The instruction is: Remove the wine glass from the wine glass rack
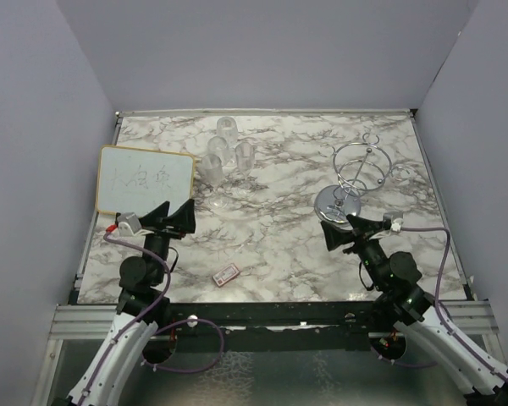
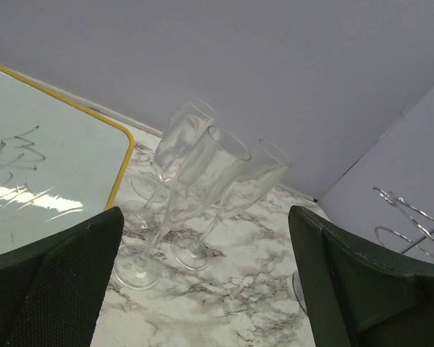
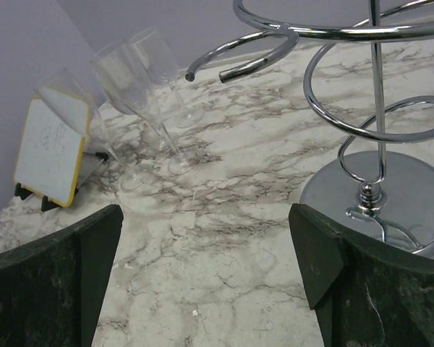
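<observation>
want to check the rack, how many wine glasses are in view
4 glasses clustered on the table beside the whiteboard: one farthest back, two in the middle, one in front. None shows on the rack. Clear glass overlaps; another may be hidden.

The place is a robot test cell in a lab. Plain grey-lilac walls (image 1: 262,51) box in a marble-patterned table (image 1: 279,245) on its left, far and right sides. Along the table's near edge runs a metal rail (image 1: 85,321), and bolted there are a left arm (image 1: 140,275) and a right arm (image 1: 398,279), each trailing purple cables (image 1: 445,254). A few props are set out on the table: a small whiteboard (image 1: 144,179) with handwriting at its left edge, clear wine glasses (image 1: 229,156) grouped toward its far side, and a chrome wine glass rack (image 1: 356,173) on its right.
</observation>
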Controlling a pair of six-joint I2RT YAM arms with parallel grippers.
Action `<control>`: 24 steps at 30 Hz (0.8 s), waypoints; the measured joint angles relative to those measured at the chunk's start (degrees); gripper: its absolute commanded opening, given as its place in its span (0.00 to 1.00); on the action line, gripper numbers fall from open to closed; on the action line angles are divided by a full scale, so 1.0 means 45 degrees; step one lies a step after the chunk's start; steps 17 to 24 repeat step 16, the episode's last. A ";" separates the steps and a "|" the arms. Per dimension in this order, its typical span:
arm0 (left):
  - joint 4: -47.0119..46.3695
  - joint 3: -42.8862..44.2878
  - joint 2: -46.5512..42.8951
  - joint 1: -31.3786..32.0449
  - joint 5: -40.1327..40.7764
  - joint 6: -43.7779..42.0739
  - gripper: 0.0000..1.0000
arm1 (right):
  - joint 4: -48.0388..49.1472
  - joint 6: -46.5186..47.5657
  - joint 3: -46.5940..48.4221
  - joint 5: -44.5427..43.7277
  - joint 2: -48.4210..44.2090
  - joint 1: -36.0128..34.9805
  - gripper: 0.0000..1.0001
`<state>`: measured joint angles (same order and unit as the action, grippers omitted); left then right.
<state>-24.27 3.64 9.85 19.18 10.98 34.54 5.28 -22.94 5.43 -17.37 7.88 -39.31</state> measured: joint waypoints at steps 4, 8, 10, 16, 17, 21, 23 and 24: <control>0.0039 -0.0486 -0.1015 0.0000 0.0044 0.0403 0.99 | 0.0155 -0.0189 -0.0593 0.0015 -0.0748 0.0000 1.00; 0.0180 -0.0505 -0.1452 0.0000 0.0044 0.0602 0.99 | 0.0151 -0.0325 -0.0675 0.0015 -0.1370 0.0000 1.00; 0.0379 -0.0505 -0.1491 0.0000 0.0044 0.0695 0.99 | 0.0136 -0.0423 -0.0675 0.0015 -0.1379 0.0000 1.00; 0.0724 -0.0505 -0.1501 0.0000 0.0053 0.0777 0.99 | 0.0078 -0.0782 -0.0699 -0.0146 -0.1428 0.0000 1.00; 0.0724 -0.0505 -0.1501 0.0000 0.0053 0.0777 0.99 | 0.0078 -0.0782 -0.0699 -0.0146 -0.1428 0.0000 1.00; 0.0724 -0.0505 -0.1501 0.0000 0.0053 0.0777 0.99 | 0.0078 -0.0782 -0.0699 -0.0146 -0.1428 0.0000 1.00; 0.0724 -0.0505 -0.1501 0.0000 0.0053 0.0777 0.99 | 0.0078 -0.0782 -0.0699 -0.0146 -0.1428 0.0000 1.00; 0.0724 -0.0505 -0.1501 0.0000 0.0053 0.0777 0.99 | 0.0078 -0.0782 -0.0699 -0.0146 -0.1428 0.0000 1.00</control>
